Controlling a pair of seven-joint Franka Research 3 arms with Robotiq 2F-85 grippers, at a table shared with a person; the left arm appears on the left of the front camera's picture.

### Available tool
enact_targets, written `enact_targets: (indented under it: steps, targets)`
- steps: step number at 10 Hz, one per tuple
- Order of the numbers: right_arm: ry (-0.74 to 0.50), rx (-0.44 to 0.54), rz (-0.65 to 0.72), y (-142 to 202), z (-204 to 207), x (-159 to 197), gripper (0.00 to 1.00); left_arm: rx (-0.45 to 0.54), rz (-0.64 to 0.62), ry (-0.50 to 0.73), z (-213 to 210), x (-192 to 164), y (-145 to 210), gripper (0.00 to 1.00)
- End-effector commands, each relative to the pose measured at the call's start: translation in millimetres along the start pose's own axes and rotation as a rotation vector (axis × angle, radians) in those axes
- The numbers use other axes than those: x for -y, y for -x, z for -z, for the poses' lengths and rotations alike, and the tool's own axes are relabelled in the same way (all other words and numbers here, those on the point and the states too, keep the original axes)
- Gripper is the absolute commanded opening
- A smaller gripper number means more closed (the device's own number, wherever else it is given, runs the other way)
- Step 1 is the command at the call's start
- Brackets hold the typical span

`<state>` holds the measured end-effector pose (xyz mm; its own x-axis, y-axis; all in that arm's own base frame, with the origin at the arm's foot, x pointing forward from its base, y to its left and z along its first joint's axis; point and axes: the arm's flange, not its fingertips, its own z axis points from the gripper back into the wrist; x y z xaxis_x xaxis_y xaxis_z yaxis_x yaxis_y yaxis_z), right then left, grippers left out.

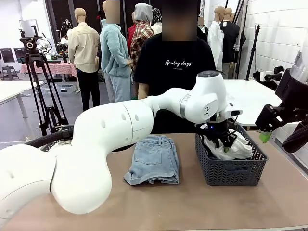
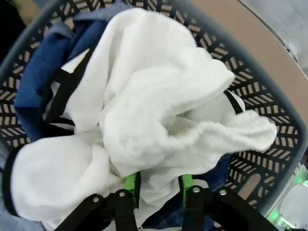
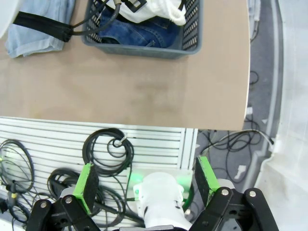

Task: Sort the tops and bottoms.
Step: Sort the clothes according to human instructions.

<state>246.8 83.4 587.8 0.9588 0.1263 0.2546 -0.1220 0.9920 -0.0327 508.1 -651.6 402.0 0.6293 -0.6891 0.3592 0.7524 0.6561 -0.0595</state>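
Observation:
A white top with black trim [image 2: 159, 120] lies heaped in the grey lattice basket [image 1: 231, 171] at the table's right, over dark blue jeans [image 2: 38, 82]. My left gripper [image 2: 158, 185] reaches down into the basket, its green pads partly apart with a loose fold of the white cloth between them. In the front view the left gripper [image 1: 226, 142] sits right on the white top [image 1: 236, 149]. Pale light-blue denim shorts [image 1: 154, 161] lie folded on the table left of the basket. My right gripper [image 3: 144, 180] hangs open off the table's right edge, holding nothing.
A person in a black printed T-shirt [image 1: 175, 62] stands at the far side. My left arm's big white links [image 1: 101, 144] cross the table's left half. Cables and a slatted panel [image 3: 62, 139] lie below the table edge near my right gripper [image 1: 265, 134].

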Motion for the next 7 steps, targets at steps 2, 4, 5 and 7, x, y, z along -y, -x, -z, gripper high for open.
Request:
enact_targets:
  steps: [2, 4, 5, 7]
  targets:
    - [-0.013, -0.004, -0.003, -0.8, -0.2, -0.6, 1.00, 0.049, 0.053, -0.024, -15.7, 3.6, -62.2, 1.00]
    - [-0.013, -0.004, -0.003, -0.8, -0.2, -0.6, 1.00, 0.083, 0.061, -0.010, -25.0, 4.8, -63.0, 1.00]
    - [-0.013, -0.004, -0.003, -0.8, -0.2, -0.6, 1.00, 0.092, 0.064, -0.002, -27.8, 7.1, -62.5, 1.00]
    - [-0.013, -0.004, -0.003, -0.8, -0.2, -0.6, 1.00, 0.141, 0.048, -0.025, -40.9, 9.1, -57.7, 1.00]
